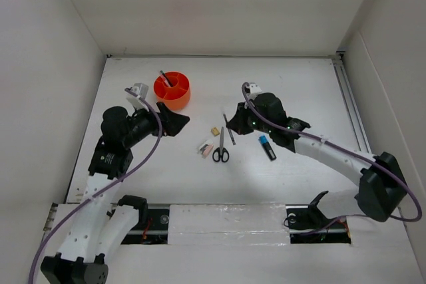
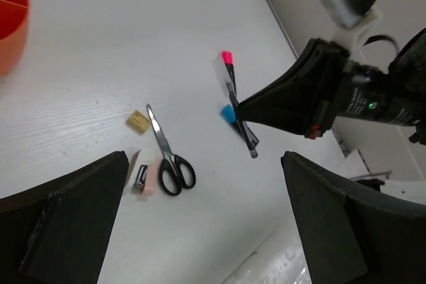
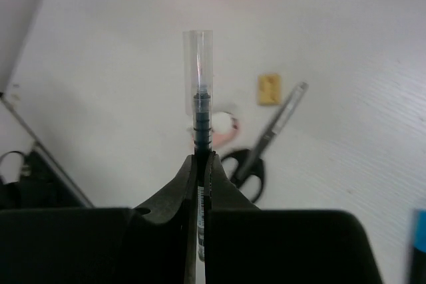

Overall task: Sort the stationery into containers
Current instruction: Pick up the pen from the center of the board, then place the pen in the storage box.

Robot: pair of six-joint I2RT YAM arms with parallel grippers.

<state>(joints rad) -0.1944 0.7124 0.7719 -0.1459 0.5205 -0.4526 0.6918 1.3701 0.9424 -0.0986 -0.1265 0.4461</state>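
Observation:
My right gripper (image 1: 235, 126) (image 3: 201, 161) is shut on a slim dark pen (image 3: 200, 108) with a clear cap, held over the scissors area; this pen also shows in the left wrist view (image 2: 243, 128). Black-handled scissors (image 1: 221, 148) (image 2: 166, 152) (image 3: 263, 154) lie mid-table. A tan eraser (image 1: 215, 131) (image 2: 138, 120) and pink and white erasers (image 1: 205, 146) (image 2: 148, 176) lie beside them. A blue-capped marker (image 1: 267, 146) lies to the right. The orange tub (image 1: 172, 90) (image 2: 10, 24) holds one dark pen (image 1: 164, 78) and one pale pen. My left gripper (image 1: 174, 123) (image 2: 203, 231) is open and empty, just in front of the tub.
White walls close in the table on the left, back and right. A metal rail (image 1: 349, 104) runs along the right edge. A pink tip (image 2: 226, 56) shows on another marker on the table. The right arm (image 1: 333, 154) crosses the right side of the table.

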